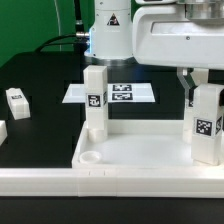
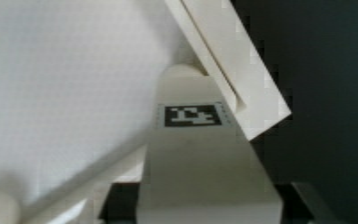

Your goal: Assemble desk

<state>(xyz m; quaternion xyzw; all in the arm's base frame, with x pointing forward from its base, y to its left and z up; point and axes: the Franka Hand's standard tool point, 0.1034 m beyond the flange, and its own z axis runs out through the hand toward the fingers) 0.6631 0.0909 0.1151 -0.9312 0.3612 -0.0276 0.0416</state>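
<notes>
The white tray-like desk tabletop (image 1: 130, 166) lies at the front of the table with its sockets facing up. One white tagged leg (image 1: 95, 100) stands upright at its far corner on the exterior view's left, next to an open round socket (image 1: 90, 157). My gripper (image 1: 203, 86) is shut on a second tagged leg (image 1: 207, 125) and holds it upright at the tabletop's corner on the exterior view's right. In the wrist view that leg (image 2: 202, 150) runs between my dark fingers (image 2: 131, 200), over the tabletop (image 2: 51, 80). I cannot tell whether its lower end sits in a socket.
The marker board (image 1: 125, 93) lies on the black table behind the tabletop. A small white block with dark marks (image 1: 17, 99) lies at the exterior view's left, and another white piece (image 1: 2, 130) shows at the edge. The robot base (image 1: 108, 35) stands at the back.
</notes>
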